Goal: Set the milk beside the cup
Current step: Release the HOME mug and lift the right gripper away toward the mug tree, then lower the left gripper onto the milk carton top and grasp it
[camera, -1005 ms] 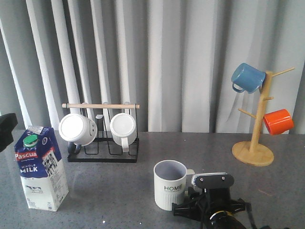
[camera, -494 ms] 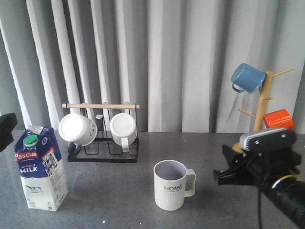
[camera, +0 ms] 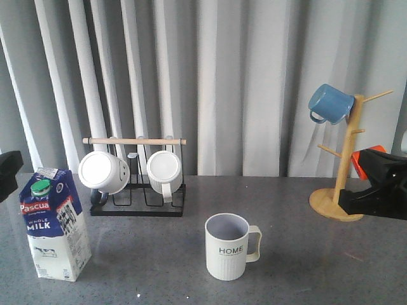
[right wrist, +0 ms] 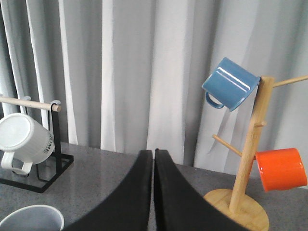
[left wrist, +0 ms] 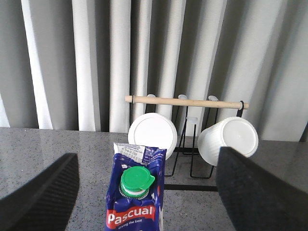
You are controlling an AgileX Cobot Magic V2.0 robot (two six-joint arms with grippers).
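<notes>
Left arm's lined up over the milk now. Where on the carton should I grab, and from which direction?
Grip the milk on its flat side walls below the gabled top, likely around the "MILK" lettering. It stands upright, so come in level from the robot's side with the open left gripper straddling it. Avoid the sloped top and green cap; they give the fingers no parallel faces.

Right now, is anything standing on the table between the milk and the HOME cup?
No. In the front view, only bare grey tabletop separates the milk from the cup; the black rack stands further back.
</notes>
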